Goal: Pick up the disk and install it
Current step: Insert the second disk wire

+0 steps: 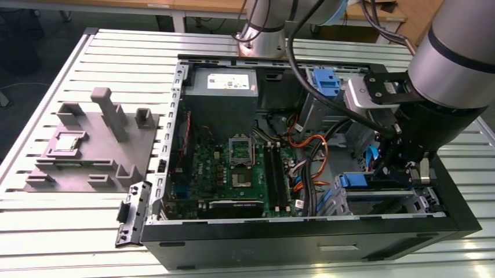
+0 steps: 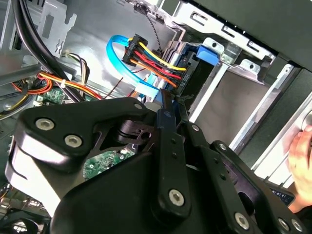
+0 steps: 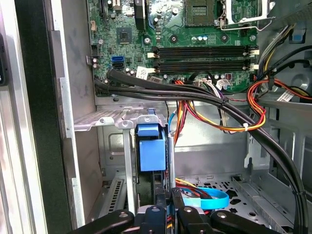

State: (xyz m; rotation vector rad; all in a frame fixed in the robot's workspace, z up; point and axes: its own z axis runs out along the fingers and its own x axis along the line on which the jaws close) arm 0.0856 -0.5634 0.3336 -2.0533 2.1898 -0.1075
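Closest to the lens in both wrist views, the black jaws stand nearly closed, pinched on the thin edge of the disk [image 3: 151, 152], which stands on edge in a slot of the metal drive cage [image 3: 109, 119] with its blue plastic end facing away from them. In the exterior view the disk [image 1: 360, 180] sits at about 4 o'clock inside the open computer case [image 1: 309, 243], with the arm [image 1: 444, 87] coming down on it from 2 o'clock. A bundle of red, yellow and orange power wires [image 2: 156, 61] and a light-blue data cable [image 2: 119, 61] run just beside the disk's far end in the second wrist view, and a person's hand [image 2: 301, 161] rests at the case wall. The green motherboard [image 1: 240, 168] fills the middle of the case; a small white sticker [image 3: 141, 72] on it carries print too fine to read. At 12 o'clock lies the grey power-supply box [image 1: 224, 84], whose white sticker is also too small to make out, and at 1 o'clock stands a tall blue latch piece [image 1: 326, 81]. Thick black cables [image 3: 195, 92] run between the motherboard and the cage. Outside the case, at 9 o'clock, a grey moulded fixture [image 1: 93, 145] with upright posts rests on the slatted metal surface [image 1: 77, 231].
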